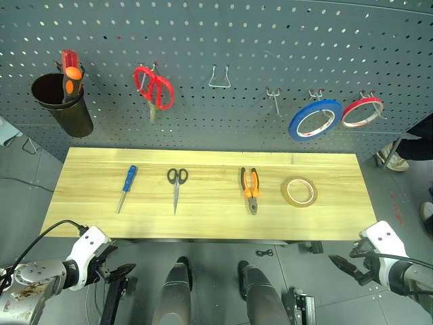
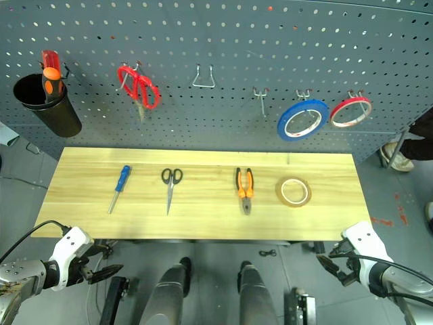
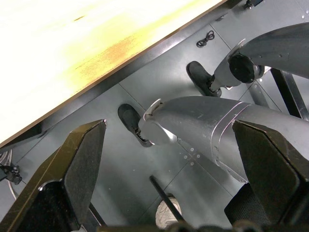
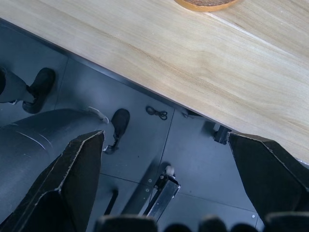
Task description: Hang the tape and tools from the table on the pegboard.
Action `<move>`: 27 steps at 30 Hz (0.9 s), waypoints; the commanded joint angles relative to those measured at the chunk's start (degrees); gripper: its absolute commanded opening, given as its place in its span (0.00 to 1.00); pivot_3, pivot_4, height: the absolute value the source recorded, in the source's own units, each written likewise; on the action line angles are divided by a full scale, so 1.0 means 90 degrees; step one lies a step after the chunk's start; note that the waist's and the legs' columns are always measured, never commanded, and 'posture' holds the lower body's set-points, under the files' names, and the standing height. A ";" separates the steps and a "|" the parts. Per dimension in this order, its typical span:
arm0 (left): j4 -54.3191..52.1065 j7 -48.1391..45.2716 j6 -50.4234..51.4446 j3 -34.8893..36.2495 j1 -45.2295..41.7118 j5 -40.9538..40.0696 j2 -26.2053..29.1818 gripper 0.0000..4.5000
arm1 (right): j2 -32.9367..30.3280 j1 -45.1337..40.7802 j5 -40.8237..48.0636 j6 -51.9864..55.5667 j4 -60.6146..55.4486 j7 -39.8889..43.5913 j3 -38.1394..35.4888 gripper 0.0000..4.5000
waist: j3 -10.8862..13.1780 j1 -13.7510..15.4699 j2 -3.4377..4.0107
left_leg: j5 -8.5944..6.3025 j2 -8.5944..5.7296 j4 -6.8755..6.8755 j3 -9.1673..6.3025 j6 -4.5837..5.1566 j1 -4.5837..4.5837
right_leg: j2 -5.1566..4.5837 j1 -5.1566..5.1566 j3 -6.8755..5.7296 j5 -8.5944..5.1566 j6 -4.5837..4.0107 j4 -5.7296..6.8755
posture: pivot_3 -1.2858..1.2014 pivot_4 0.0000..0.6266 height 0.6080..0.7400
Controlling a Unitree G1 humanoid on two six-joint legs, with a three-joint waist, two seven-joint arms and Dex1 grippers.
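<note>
On the light wood table [image 1: 203, 227] lie, from left to right, a blue-handled screwdriver [image 1: 126, 187], black-handled scissors [image 1: 176, 186], orange-and-black pliers [image 1: 249, 189] and the yellow-tan tape [image 1: 299, 191]. The dark grey pegboard [image 1: 243, 40] rises behind the table. My left gripper [image 1: 120, 273] hangs below the table's front left corner, open and empty. My right gripper [image 1: 344, 266] hangs below the front right corner, also open and empty. In the right wrist view the tape's edge [image 4: 205, 4] shows on the tabletop beyond the wide-set fingers.
On the pegboard hang a black cup [image 1: 64, 108] with orange and red-handled tools, red scissors [image 1: 154, 87], a blue roll [image 1: 314, 118] and a red roll [image 1: 362, 112]. Bare hooks [image 1: 218, 78] sit between the red scissors and the blue roll. A person's shoe [image 1: 392, 159] is at the right.
</note>
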 commanded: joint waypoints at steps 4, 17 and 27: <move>-0.0015 -0.0117 -0.0127 0.0060 -0.0010 -0.0141 -0.0095 0.98 | -0.0111 -0.0148 -0.0083 -0.0082 0.0115 0.0033 -0.0100 1.00 | 0.0000 -0.0031 0.0000 | 0.0000 0.0000 0.0002 0.0000 0.0000 0.0000 | 0.0000 0.0001 0.0000 0.0000 0.0000 0.0001 | 0.57 0.58 1.00; -0.2838 -0.0175 0.1093 -0.0136 -0.0317 -0.2009 -0.0360 0.98 | -0.0656 -0.1720 -0.0306 -0.0274 0.0810 0.0542 0.0987 1.00 | 0.0049 -0.0076 0.0002 | 0.0001 0.0000 0.0010 0.0000 0.0001 0.0015 | 0.0002 0.0016 0.0004 0.0001 0.0002 0.0013 | 0.56 0.65 1.00; -0.3062 0.0685 0.0978 -0.1525 -0.1747 -0.2057 -0.1696 0.98 | -0.0191 -0.4604 -0.1160 -0.1541 0.3702 0.1074 0.2854 1.00 | 0.0150 -0.0092 0.0005 | 0.0002 -0.0005 0.0021 -0.0005 0.0002 0.0017 | 0.0008 0.0033 0.0009 0.0036 0.0065 0.0009 | 0.56 0.65 1.00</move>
